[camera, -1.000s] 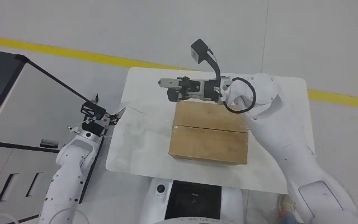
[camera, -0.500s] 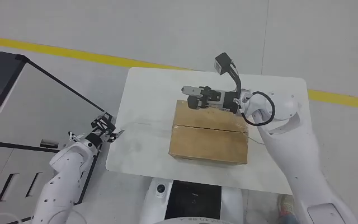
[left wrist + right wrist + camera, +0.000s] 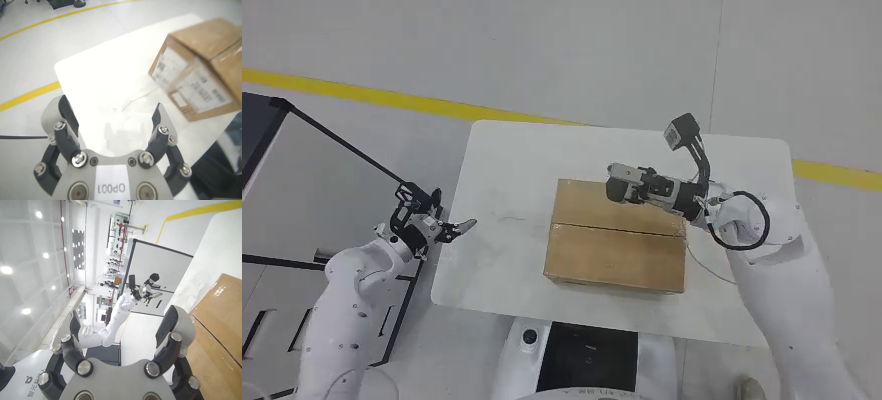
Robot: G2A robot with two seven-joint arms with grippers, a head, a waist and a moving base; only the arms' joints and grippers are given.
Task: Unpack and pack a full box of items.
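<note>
A closed brown cardboard box stands in the middle of the white table, with a taped seam along its lid. Printed labels cover the box on the side facing my left gripper. My right gripper hovers open over the box's far edge, nothing between its fingers. In the right wrist view the box lies beside the open right gripper. My left gripper is at the table's left edge, well apart from the box. It is open and empty in the left wrist view.
A grey panel in a black frame stands left of the table, close to the left arm. A thin strand lies on the table between the left gripper and the box. A yellow floor line runs behind.
My right gripper has travelled to the right, from beyond the box's far left corner to above the middle of its far edge. The left gripper has shifted slightly nearer the robot and turned.
</note>
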